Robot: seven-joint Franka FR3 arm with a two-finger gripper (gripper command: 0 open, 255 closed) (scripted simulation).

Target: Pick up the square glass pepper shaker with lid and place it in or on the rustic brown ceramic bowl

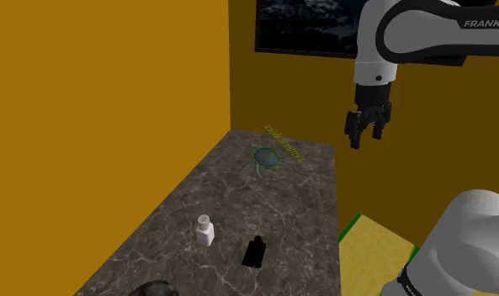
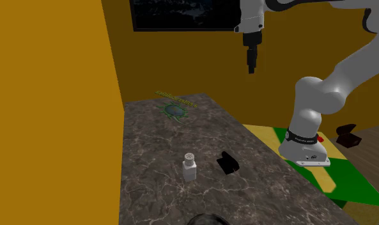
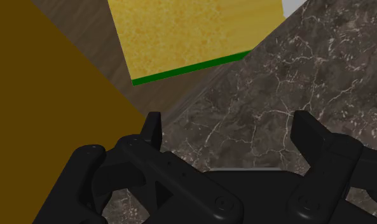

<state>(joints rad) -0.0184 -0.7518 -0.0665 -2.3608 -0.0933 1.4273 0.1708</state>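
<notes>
The gripper (image 1: 367, 133) is open, fingers well apart, holding and touching nothing, high above the desk's (image 1: 298, 210) edge. The shaker (image 1: 205, 229), white with a perforated lid, stands upright on the desk near a black block (image 1: 256, 252). The arm (image 1: 424, 34) is marked "FRANKA". Yellow lettering at the green figure (image 1: 267, 157) is illegible.

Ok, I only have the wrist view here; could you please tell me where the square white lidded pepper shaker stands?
Observer: The square white lidded shaker stands upright on the dark marbled counter, far from the black claw, which hangs high.
Operator: Thanks, is anything beside it?
Observer: A small black object lies next to it, not touching, on the shoulder view's right.
Operator: And the bowl?
Observer: A dark rounded bowl shows partly at that view's bottom edge.
</notes>
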